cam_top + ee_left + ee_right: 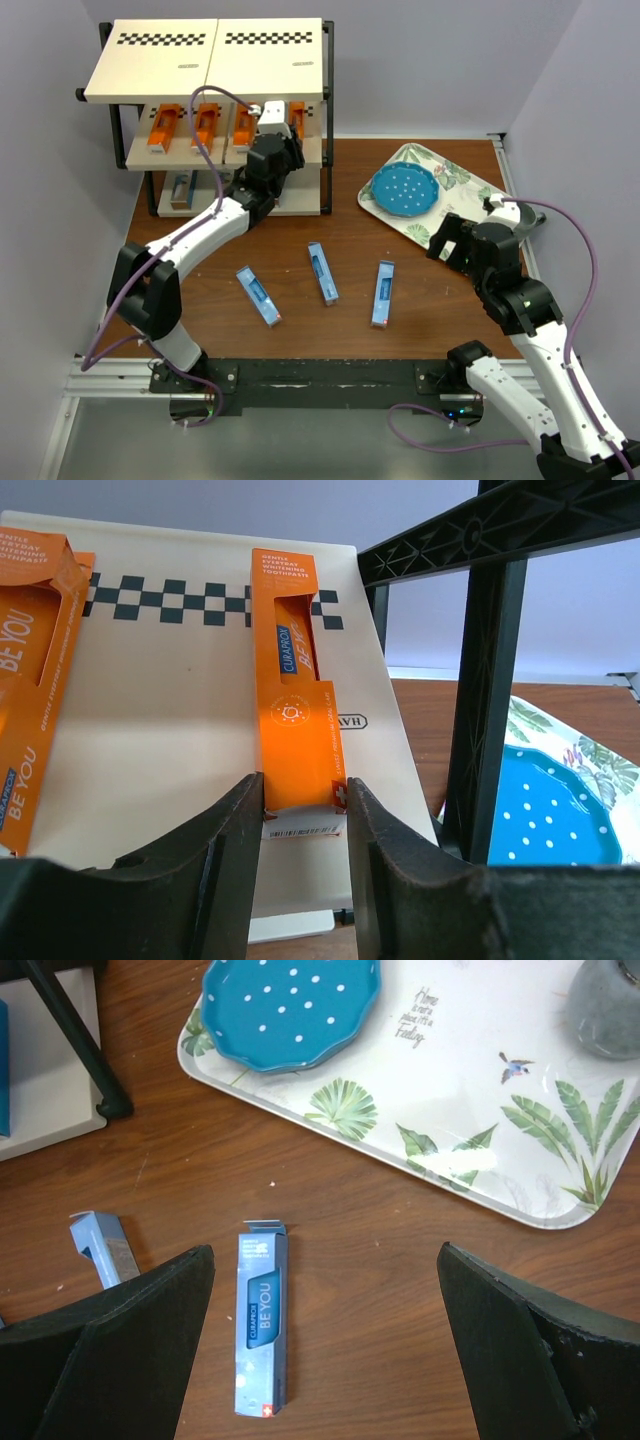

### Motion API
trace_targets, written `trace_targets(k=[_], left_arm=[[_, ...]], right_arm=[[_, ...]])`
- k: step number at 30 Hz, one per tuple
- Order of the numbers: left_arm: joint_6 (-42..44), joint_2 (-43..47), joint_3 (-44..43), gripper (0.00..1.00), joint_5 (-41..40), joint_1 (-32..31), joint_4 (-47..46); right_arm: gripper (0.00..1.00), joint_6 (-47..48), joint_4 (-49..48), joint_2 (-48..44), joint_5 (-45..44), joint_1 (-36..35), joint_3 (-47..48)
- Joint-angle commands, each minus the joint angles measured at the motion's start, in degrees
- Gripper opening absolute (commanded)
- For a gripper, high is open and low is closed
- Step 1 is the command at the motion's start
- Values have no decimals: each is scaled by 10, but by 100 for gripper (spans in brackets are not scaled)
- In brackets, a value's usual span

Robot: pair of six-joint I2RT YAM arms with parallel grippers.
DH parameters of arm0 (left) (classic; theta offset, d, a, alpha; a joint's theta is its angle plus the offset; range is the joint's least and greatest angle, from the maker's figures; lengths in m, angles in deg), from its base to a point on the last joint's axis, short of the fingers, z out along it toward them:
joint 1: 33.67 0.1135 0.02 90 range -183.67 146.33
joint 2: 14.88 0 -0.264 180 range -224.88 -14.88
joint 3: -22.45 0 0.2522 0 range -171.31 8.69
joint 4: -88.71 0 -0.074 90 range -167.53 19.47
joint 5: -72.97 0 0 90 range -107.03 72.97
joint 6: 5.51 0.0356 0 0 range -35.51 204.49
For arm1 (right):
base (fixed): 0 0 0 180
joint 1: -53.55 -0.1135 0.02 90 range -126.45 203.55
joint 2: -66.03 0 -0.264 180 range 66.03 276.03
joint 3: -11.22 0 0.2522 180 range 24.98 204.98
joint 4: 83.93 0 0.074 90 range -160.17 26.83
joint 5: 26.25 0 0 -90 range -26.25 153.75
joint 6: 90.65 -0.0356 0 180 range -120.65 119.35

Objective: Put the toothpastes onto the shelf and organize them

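The shelf's (150, 75) middle board held orange cartons (163, 127), one orange toothpaste (295, 710) clenched in the left pincer (305, 800); a floral tray (470, 185) held a dotted plate (405, 190). Three blue cartons (322, 272) lay on the tabletop (300, 225); the right pincer (325, 1260) gaped

The shelf (205, 60), a three-tier rack with a black frame and cream boards marked by checkered strips, stands at the table's far left. Four orange toothpastes (205, 125) lie flat in a row on its middle board (partly hidden under the top tier). The one nearest the right post (295, 690) points lengthwise toward the checkered strip, its near end pinched by the left gripper (305, 800). A light blue carton (181, 188) sits on the bottom tier. Three more light blue cartons (322, 273) lie flat on the table before the shelf, apart, at different angles.
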Motion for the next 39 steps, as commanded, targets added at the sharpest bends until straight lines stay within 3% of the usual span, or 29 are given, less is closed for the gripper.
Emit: trace_targets(k=[1, 10, 12, 18, 25, 33, 39], left_arm=[[17, -9, -29, 36, -14, 0, -17], [14, 45, -8, 69, 0, 0, 15], [11, 74, 3, 73, 2, 0, 27], [-9, 169, 55, 98, -14, -9, 108], [-103, 256, 110, 100, -131, -75, 320], [-379, 341, 216, 100, -195, -156, 490], [-553, 318, 253, 100, -235, -247, 594]], right_arm=[[98, 5, -11, -1, -18, -3, -2], [98, 6, -14, 5, -11, -3, 3], [98, 6, -15, 7, -9, -3, 3], [98, 4, -22, 14, -2, -3, 1], [98, 4, -28, 21, 7, -3, -1], [98, 3, -32, 27, 20, -4, -17], [98, -1, -35, 31, 31, -17, -34]])
